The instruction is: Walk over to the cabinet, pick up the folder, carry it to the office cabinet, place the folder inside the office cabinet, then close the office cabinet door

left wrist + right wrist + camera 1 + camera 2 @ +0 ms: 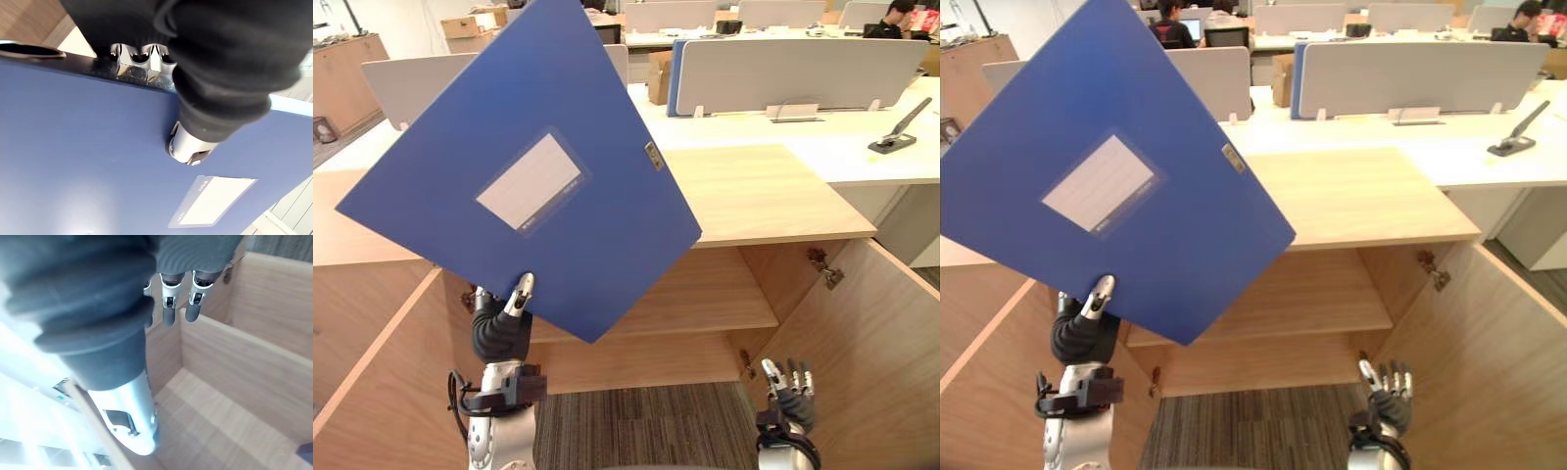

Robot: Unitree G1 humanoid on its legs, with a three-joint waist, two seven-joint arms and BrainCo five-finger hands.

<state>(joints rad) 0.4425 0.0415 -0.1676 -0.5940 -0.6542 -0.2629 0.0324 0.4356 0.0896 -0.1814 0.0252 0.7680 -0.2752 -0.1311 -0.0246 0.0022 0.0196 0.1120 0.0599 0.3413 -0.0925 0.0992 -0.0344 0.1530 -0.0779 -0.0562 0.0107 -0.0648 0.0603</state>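
I am pinching the bottom corner of the folder (pixel 529 166) in my left hand (pixel 502 328), holding it tilted up above that hand before the open cabinet (pixel 754 196), while my right hand (pixel 790 387) is hanging loose and empty.

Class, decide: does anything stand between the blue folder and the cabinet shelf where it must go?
Nothing visible does. The left hand holds the folder tilted before the cabinet, whose doors stand open; the shelf part that shows is bare. The right hand hangs low, aside.
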